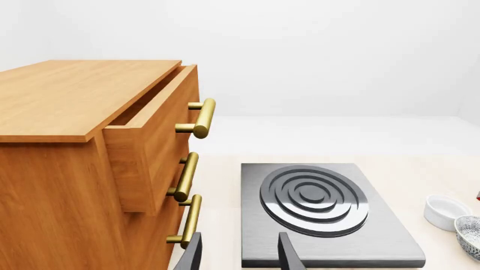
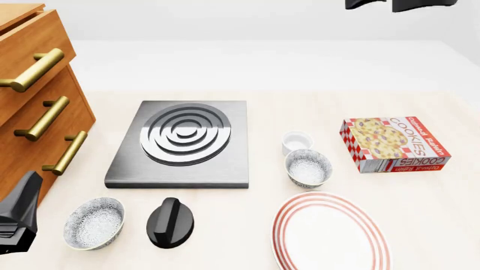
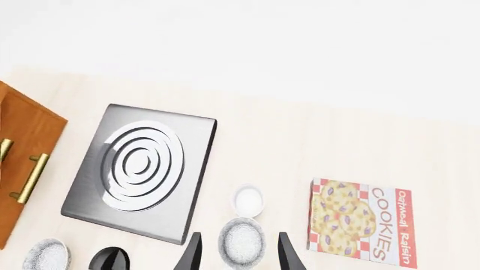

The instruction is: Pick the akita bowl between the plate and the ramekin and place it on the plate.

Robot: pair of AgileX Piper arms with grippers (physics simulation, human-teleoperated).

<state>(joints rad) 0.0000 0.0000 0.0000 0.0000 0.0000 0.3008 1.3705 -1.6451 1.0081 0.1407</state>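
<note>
The plate [image 2: 330, 233] is bare; the right gripper [image 3: 238, 253], jaws wide and empty, must descend onto the akita bowl [image 2: 308, 167].

Grey-speckled akita bowl [image 2: 308, 167], red-ringed white plate [image 2: 330, 233], plain white ramekin [image 2: 296, 141], red-checked cookie box [image 2: 394, 144].

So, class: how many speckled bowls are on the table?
2: one akita bowl between the ramekin and the plate; the other bowl beside the black knob.

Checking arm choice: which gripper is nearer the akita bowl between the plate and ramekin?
Right. The right gripper hangs open above the akita bowl; the left gripper faces the stove plate.
</note>
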